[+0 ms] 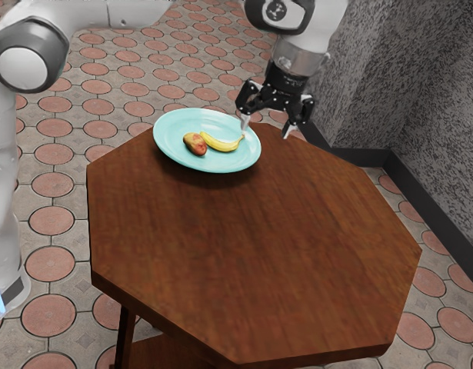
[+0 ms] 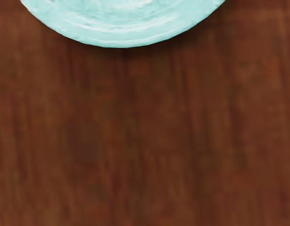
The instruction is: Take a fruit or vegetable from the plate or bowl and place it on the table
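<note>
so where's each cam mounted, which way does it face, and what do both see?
Exterior view: sits at the arm's side, above table height, angled down at the table, plate, banana and mango; the arm and open end effector show.
Wrist view: rides on the hand, facing down at the tabletop and part of the plate.
Shared: table and plate.

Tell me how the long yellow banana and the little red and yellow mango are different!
The curved yellow banana is long and thin, but the oval red and yellow mango is short and chubby. The banana is yellow nearly all over, while the mango mixes red with yellowish patches. The banana bends, but the mango is plump and rounded. Both are fruits lying on the round turquoise plate.
</note>
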Available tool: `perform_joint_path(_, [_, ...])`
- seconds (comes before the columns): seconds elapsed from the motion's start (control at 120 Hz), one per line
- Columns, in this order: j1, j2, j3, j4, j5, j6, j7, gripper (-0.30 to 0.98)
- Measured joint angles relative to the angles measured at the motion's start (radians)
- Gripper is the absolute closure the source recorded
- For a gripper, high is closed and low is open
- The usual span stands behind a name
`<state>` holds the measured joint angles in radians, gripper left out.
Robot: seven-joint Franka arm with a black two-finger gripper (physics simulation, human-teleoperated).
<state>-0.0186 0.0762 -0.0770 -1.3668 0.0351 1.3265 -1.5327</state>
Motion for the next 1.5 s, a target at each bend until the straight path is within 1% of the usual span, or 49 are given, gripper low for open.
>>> perform_joint_path(0.1, [0.17,-0.006,0.023,-0.059,0.062,0.055,0.197,0.0])
perform_joint_path(0.142, [0.225,-0.019,0.027,-0.083,0.076,0.086,0.283,0.0])
perform_joint_path(0.2, [0.28,-0.091,0.029,-0.168,0.084,0.123,0.391,0.0])
perform_joint_path(0.233, [0.306,-0.157,0.03,-0.254,0.087,0.15,0.448,0.0])
perform_joint_path(0.258, [0.296,-0.204,0.031,-0.317,0.089,0.171,0.488,0.0])
perform_joint_path(0.308, [0.191,-0.288,0.032,-0.436,0.092,0.214,0.564,0.0])
perform_joint_path(0.333, [0.158,-0.322,0.032,-0.485,0.093,0.234,0.599,0.0])
perform_joint_path(0.383, [0.135,-0.369,0.032,-0.55,0.094,0.269,0.666,0.0])
perform_joint_path(0.433, [0.133,-0.391,0.032,-0.58,0.094,0.297,0.727,0.0])
perform_joint_path(0.533, [0.139,-0.399,0.033,-0.601,0.095,0.341,0.837,0.0])
perform_joint_path(0.65, [0.177,-0.383,0.033,-0.611,0.09,0.377,0.943,0.0])
perform_joint_path(0.942, [0.265,-0.348,0.044,-0.623,0.078,0.412,1.146,0.0])
perform_joint_path(1.158, [0.404,-0.309,0.049,-0.619,0.077,0.419,1.28,0.0])
perform_joint_path(1.442, [0.416,-0.264,0.11,-0.599,0.076,0.422,1.441,0.0])
perform_joint_path(1.5, [0.413,-0.244,0.112,-0.576,0.057,0.424,1.497,0.0])
